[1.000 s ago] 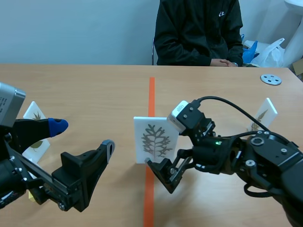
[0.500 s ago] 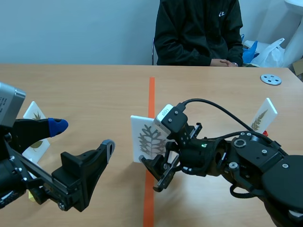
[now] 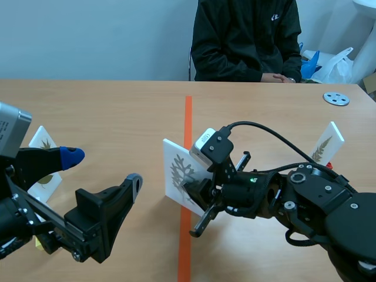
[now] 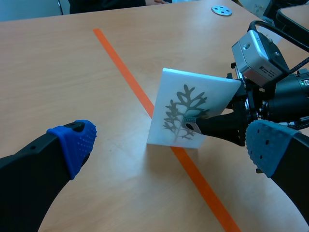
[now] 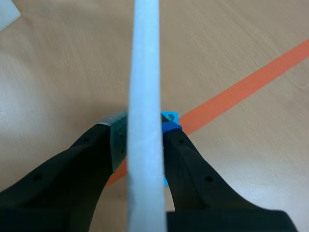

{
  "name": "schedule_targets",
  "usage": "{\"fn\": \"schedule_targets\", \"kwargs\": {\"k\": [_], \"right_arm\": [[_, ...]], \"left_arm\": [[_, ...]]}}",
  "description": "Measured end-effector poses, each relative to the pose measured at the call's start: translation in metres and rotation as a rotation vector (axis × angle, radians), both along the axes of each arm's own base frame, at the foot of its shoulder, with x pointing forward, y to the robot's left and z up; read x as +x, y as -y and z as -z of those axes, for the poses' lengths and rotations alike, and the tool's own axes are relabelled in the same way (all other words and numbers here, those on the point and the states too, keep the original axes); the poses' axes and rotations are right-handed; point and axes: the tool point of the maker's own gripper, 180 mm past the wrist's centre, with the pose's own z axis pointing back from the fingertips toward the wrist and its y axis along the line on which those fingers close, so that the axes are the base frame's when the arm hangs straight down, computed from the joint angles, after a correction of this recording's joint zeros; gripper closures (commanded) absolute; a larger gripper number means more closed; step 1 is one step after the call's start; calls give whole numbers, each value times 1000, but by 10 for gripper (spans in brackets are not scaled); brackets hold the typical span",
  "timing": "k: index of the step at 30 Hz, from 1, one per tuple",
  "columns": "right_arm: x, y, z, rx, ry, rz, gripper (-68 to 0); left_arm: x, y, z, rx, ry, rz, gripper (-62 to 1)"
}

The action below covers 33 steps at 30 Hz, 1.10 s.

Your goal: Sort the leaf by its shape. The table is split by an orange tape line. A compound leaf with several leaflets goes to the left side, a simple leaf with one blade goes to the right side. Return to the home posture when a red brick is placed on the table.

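A white card printed with a many-lobed compound leaf (image 3: 176, 169) stands tilted over the orange tape line (image 3: 188, 117) at mid-table. My right gripper (image 3: 197, 194) is shut on it, one finger on each face. The right wrist view shows the card's edge (image 5: 145, 96) pressed between the pads (image 5: 117, 137), with a small blue piece (image 5: 169, 123) at its foot. In the left wrist view the card (image 4: 193, 108) faces the camera, with the right gripper (image 4: 195, 126) on its lower part. My left gripper (image 3: 103, 167) stands open, low on the left side, apart from the card.
A second leaf card (image 3: 44, 161) stands at the far left behind my left arm. A third (image 3: 326, 143) stands at the right. A grey metal disc (image 3: 336, 98) lies at the back right. A person in black (image 3: 247, 41) sits across the table.
My right gripper moved left to the card and shut on it. The card now leans over from its earlier upright stand. The left arm has not moved.
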Motion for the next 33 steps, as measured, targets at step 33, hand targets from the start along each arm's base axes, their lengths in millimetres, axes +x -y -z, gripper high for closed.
{"fn": "schedule_targets", "kwargs": {"k": [33], "right_arm": [[43,110,-104,127,195,330,-31]], "left_arm": [[0,0,0,0,0,0,-623]]}}
